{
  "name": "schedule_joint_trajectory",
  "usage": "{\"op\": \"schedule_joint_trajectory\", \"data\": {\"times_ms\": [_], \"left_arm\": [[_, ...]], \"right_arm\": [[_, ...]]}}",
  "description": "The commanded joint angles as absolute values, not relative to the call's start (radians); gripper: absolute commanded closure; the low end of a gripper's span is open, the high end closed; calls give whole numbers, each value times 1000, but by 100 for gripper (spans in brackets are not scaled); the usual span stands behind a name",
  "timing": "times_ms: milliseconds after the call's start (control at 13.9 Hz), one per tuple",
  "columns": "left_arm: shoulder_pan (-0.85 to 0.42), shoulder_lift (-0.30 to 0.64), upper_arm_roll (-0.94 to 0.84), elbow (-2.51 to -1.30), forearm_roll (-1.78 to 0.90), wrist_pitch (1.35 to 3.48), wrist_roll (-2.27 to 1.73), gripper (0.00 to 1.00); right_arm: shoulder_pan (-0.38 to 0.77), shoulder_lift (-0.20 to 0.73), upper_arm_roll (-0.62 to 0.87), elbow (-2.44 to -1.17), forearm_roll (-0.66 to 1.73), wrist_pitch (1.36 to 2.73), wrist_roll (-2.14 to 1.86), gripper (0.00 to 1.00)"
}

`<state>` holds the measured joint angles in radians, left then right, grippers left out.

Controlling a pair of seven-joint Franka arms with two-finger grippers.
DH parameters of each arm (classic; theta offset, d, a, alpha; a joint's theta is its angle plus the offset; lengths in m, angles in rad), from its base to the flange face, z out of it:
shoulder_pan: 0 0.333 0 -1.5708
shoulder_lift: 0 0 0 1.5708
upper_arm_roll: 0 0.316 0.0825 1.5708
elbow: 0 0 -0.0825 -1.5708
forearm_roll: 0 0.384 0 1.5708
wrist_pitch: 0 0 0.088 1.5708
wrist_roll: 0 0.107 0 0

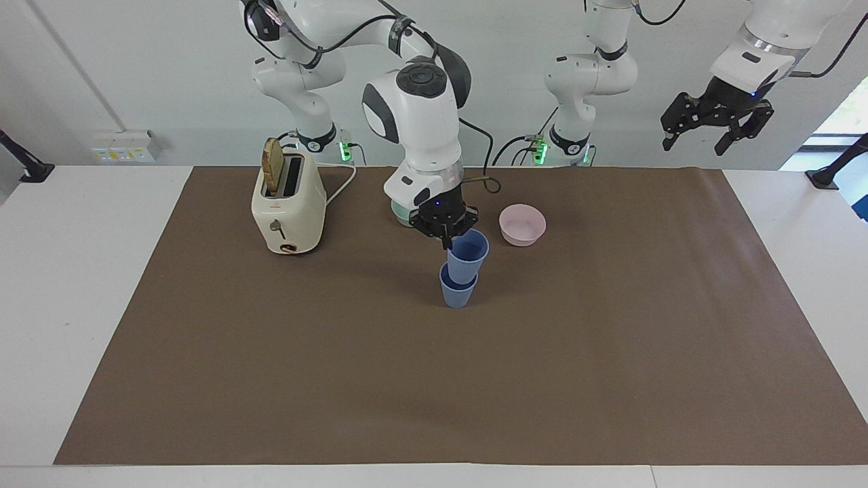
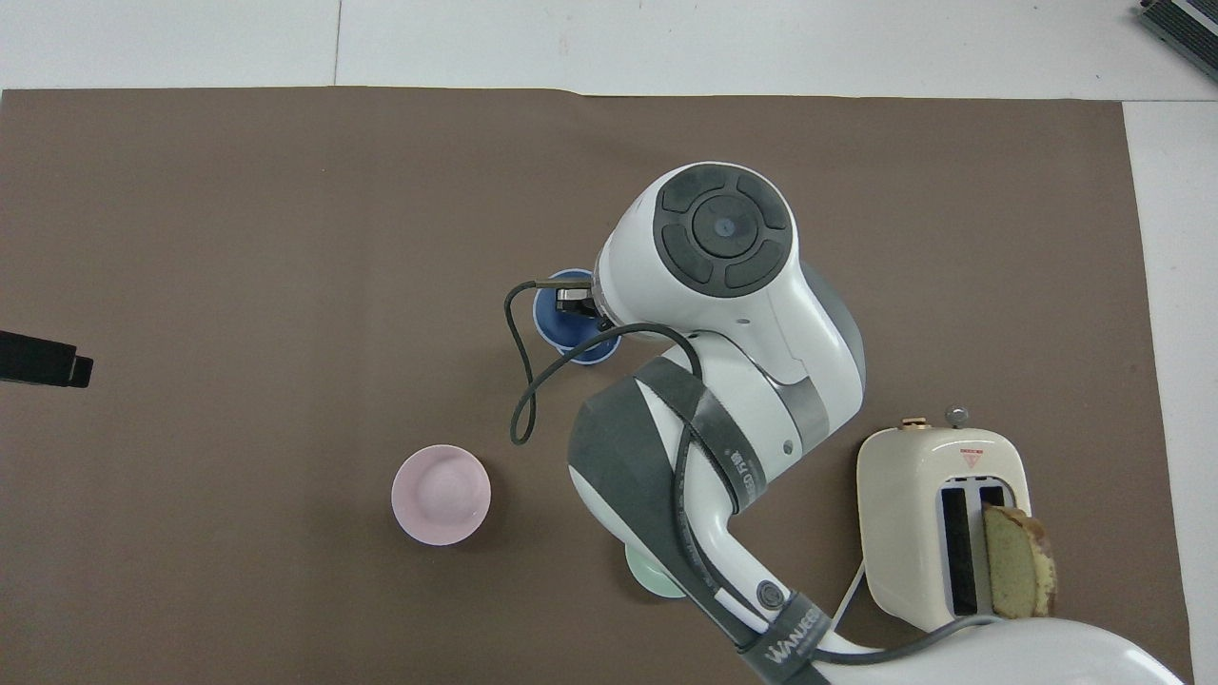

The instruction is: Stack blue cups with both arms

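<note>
The right tool (image 1: 447, 234) is clenched on the rim of the upper blue cup (image 1: 467, 255), at the side of the rim toward the right arm's end. This cup sits partly inside the lower blue cup (image 1: 458, 290), and it leans a little, so the two are not yet fully nested. The lower blue cup stands upright on the brown mat (image 1: 475, 379) that covers the middle of the desk (image 1: 68, 271). In the overhead view the right arm hides part of the stack; much of the upper blue cup (image 2: 561, 323), a part of the lower cup's rim and the right tool (image 2: 574, 301) show at the edge of the wrist.

The left tool (image 1: 712, 125) waits high in the air over the left arm's end of the desk, and its fingers are spread apart with nothing between them. In the overhead view only its dark tip (image 2: 43, 359) shows at the edge.

The pink bowl (image 1: 522, 224) stands on the mat near the stack, nearer to the robots and toward the left arm's end. The green bowl (image 1: 402, 211) is mostly hidden by the right arm's wrist. The cream toaster (image 1: 288, 207) stands toward the right arm's end, with a slice of bread (image 1: 272, 167) standing up out of one slot.
</note>
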<state>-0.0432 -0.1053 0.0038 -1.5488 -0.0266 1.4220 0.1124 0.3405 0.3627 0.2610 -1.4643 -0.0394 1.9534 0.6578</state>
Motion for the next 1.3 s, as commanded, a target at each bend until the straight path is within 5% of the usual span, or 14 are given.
{"op": "schedule_joint_trajectory", "data": {"times_ms": [0,864,1225], "left_arm": [[-40,-114,6,-1559,-41,1430,97,0],[-38,-109,15,-1560,-38,1417,103,0],[-35,-109,17,-1560,-38,1417,103,0]], "right_arm": [[308,322,270,-1548,8,1990,626,100],[270,301,268,-1678,72,2109,526,100],[268,293,268,-1664,72,2092,529,66]]}}
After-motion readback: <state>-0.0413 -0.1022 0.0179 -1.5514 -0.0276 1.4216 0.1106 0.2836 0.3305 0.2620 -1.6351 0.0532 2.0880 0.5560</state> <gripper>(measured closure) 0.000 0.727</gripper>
